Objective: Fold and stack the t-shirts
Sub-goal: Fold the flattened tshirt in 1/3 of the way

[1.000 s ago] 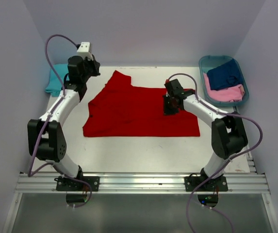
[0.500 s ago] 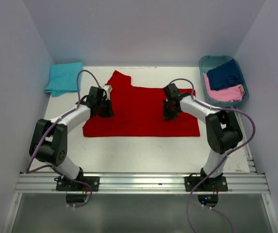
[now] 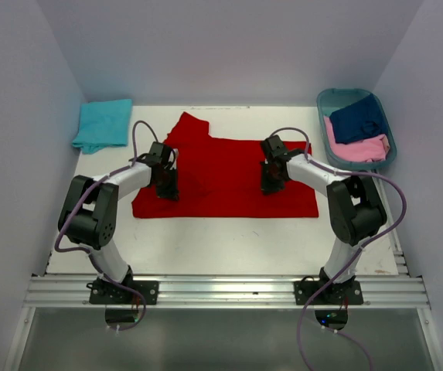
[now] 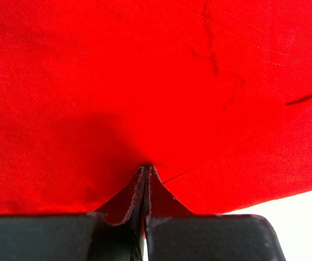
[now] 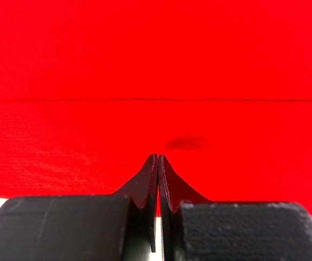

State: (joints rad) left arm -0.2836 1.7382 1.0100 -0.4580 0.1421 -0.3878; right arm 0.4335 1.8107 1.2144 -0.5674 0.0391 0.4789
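The red t-shirt (image 3: 221, 174) lies spread flat across the middle of the table (image 3: 206, 239). The left gripper (image 3: 167, 188), jaws pressed together, touches its left part. The right gripper (image 3: 270, 184), likewise closed, touches its right part. Whether either pinches cloth I cannot tell.

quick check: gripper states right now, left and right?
Left gripper: closed, tip at the red t-shirt, no cloth visibly pinched.
Right gripper: closed, tip at the same t-shirt, nothing visibly pinched.
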